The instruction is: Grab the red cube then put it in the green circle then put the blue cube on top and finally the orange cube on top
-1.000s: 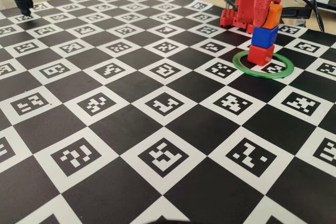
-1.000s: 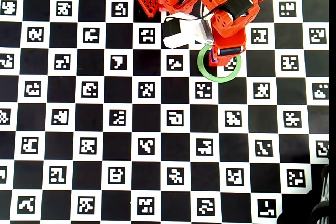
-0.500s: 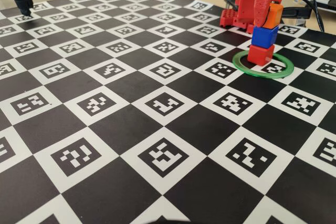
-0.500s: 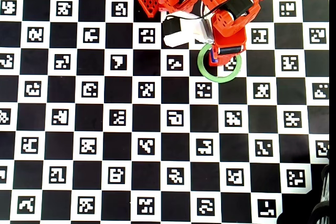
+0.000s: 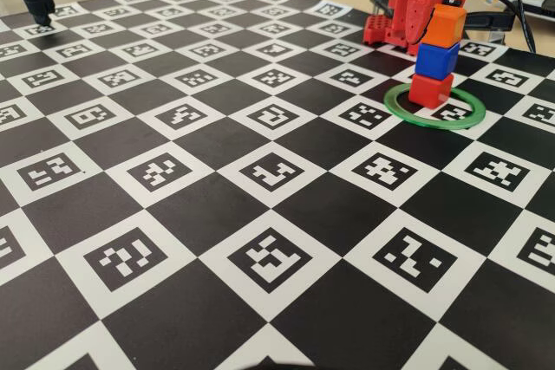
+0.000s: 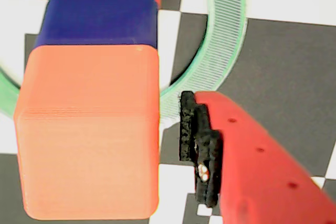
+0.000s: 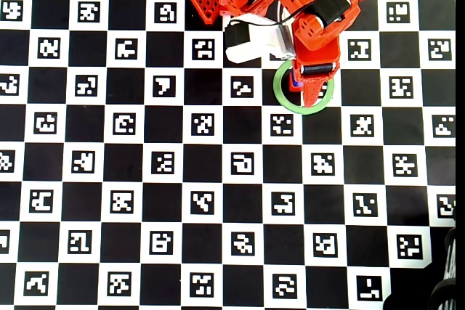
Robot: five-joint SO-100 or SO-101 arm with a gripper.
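Stack done: red cube [image 5: 431,90] in green circle [image 5: 468,116], blue cube [image 5: 436,60], orange cube [image 5: 447,25] on top. Gripper [image 6: 173,145] released, finger pad [image 6: 199,148] just beside orange; pulling away sideways may topple stack.

3 cubes [image 5: 438,56] stacked in green circle [image 5: 435,109]

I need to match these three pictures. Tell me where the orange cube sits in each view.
Fixed view: orange cube tops the stack, upper right, above the blue cube.
Wrist view: it fills the lower left, nearest the camera.
Overhead view: not visible; the arm covers the stack.
Shared landmark: the green circle, also seen at and.
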